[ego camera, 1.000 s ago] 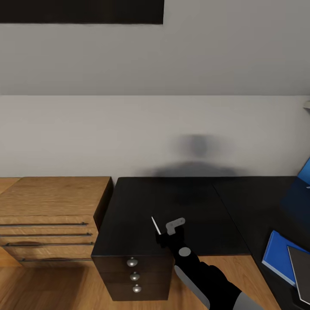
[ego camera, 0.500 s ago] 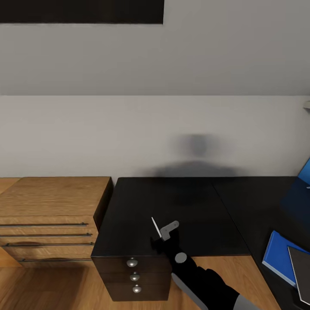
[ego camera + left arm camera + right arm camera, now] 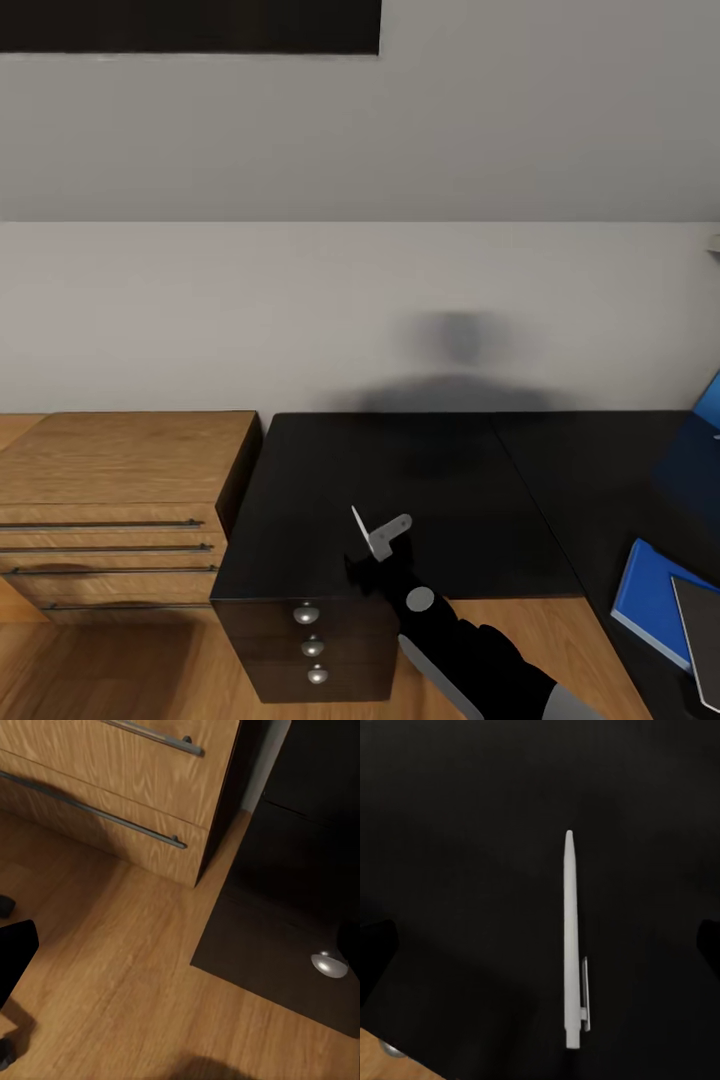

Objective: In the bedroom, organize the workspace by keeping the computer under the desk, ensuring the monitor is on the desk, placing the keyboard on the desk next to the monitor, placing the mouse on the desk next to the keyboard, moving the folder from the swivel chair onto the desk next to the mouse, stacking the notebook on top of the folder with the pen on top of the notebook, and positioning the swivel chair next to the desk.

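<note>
The white pen (image 3: 360,525) lies on the black desk (image 3: 420,470), near the front edge above the drawer unit (image 3: 310,640). My right gripper (image 3: 378,552) hovers just beside and over it. In the right wrist view the pen (image 3: 573,945) lies flat on the desk top, and the right gripper (image 3: 540,945) is open with a dark finger at each side of the picture. At the desk's right end lies the blue folder (image 3: 648,595) with the dark notebook (image 3: 702,632) on it. My left gripper (image 3: 180,949) hangs open over the wood floor.
A light wooden dresser (image 3: 120,500) with bar handles stands to the left of the desk, close against it. The left wrist view has its drawers (image 3: 112,787) and a silver knob (image 3: 328,964) of the desk's drawer unit. A blue-lit object (image 3: 708,400) sits at the far right edge.
My right gripper has drawn slightly left and back toward the desk's front edge, closer to the pen, and its wrist has turned a little. The pen has not moved.
</note>
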Robot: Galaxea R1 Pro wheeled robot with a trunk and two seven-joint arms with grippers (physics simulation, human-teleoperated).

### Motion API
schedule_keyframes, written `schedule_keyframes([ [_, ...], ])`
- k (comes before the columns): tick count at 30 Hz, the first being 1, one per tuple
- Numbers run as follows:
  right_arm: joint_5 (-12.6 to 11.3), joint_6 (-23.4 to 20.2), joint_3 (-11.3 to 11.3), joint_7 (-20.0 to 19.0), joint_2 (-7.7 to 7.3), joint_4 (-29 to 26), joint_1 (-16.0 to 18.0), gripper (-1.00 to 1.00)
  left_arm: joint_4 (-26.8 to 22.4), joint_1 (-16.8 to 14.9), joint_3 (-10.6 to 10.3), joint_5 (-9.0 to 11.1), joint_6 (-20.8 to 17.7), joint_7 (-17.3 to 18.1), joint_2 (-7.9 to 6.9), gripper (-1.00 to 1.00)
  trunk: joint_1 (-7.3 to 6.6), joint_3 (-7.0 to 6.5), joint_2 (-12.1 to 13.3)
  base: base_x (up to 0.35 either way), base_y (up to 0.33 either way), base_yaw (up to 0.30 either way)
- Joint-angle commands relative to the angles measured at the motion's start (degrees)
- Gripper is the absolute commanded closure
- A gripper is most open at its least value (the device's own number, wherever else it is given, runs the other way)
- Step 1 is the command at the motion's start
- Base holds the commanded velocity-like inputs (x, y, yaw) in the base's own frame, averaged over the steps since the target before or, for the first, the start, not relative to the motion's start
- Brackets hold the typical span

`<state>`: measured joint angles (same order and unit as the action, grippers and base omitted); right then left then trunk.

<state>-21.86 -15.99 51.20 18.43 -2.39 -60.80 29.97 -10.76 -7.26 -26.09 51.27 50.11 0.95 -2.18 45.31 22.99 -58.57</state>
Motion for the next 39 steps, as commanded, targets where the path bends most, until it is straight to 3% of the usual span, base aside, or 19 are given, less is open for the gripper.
schedule_keyframes([
  [1, -0.47, -0.18, 0.24, 0.51, -0.06, -0.11, 0.09, -1.0, -0.01, -0.03, -0.45, 0.61, 0.17, 0.1, -0.02, -1.0, 0.02, 0.06, -0.04, 0.133, 0.0, 0.0],
  [13, -0.46, -0.18, 0.06, 0.46, -0.07, 0.03, 0.09, -1.0, 0.0, -0.03, -0.44, 0.6, 0.2, 0.03, -0.02, -1.0, 0.02, 0.06, -0.04, 0.037, 0.0, 0.0],
  [33, -0.51, 0.03, -0.25, 0.38, -0.08, 1.89, 0.09, -1.0, -0.02, -0.03, -0.37, 0.58, 0.2, 0.01, -0.02, -1.0, 4.41, 3.66, -8.06, 0.0, 0.0, 0.0],
  [39, -0.49, 0.82, -0.25, 0.38, -0.2, 1.91, 0.09, -1.0, -0.02, -0.03, -0.37, 0.58, 0.21, 0.01, -0.02, -1.0, 4.41, 3.66, -8.06, 0.0, 0.0, 0.0],
])
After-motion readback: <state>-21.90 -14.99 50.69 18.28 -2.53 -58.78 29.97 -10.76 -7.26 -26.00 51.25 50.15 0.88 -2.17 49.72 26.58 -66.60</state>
